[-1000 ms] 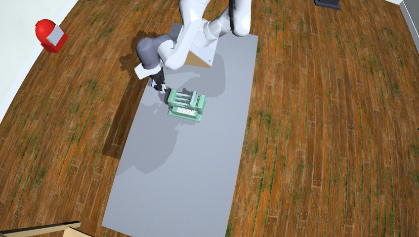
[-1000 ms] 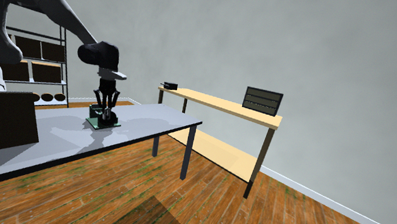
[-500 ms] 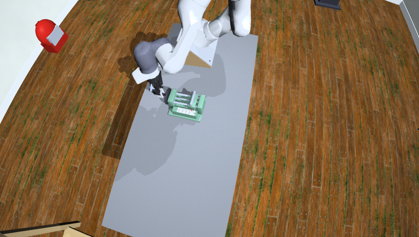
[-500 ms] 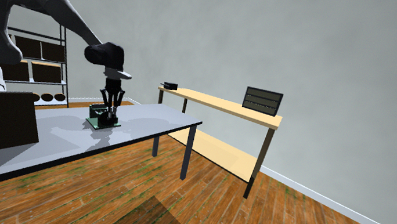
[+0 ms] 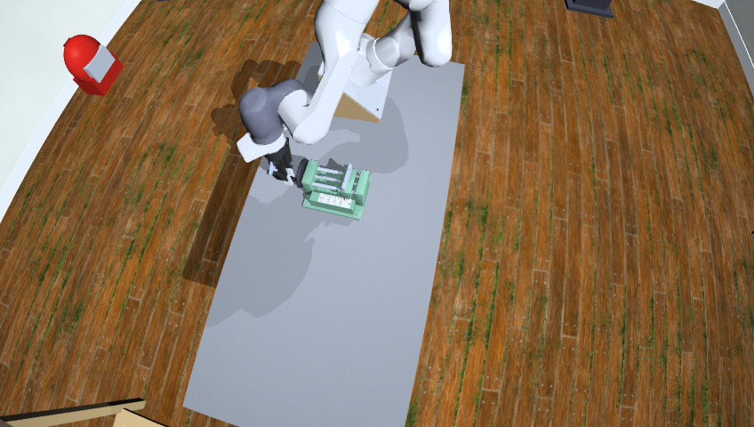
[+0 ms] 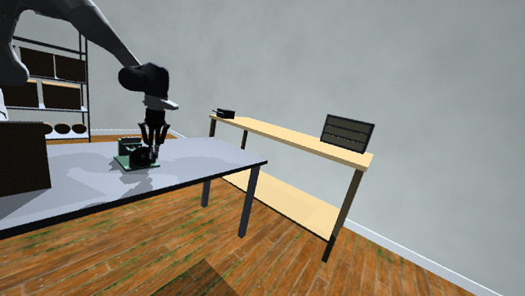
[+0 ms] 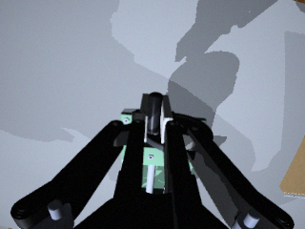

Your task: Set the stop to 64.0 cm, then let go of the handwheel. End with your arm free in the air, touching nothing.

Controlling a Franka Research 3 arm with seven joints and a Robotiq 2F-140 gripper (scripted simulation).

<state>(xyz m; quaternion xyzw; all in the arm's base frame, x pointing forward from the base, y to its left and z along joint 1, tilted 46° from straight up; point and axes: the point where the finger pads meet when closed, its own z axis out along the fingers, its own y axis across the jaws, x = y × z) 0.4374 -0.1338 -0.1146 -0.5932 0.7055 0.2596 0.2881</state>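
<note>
Pincer [image 5: 282,175] [image 6: 154,152] [image 7: 154,104] of mine is pinching the dark upright handle [image 7: 154,108] of the handwheel [image 5: 301,173] [image 6: 139,157]. The green stop device [image 5: 332,212] [image 6: 124,164] [image 7: 158,157] sits on the bench [image 5: 327,317] [image 6: 210,152] [image 7: 57,72], nearer the end by my base, with its wheel facing the long left edge in the top view. Its grey stop plate [image 5: 347,177] stands nearer the end block away from the wheel; the scale [image 5: 334,201] is too small for me to read.

Matt grey tabletop [image 5: 338,296] [image 6: 210,150] [image 7: 62,62]; smooth glossy white arm [image 5: 338,47]; wood-plank floor [image 5: 529,237] [image 6: 214,250].
</note>
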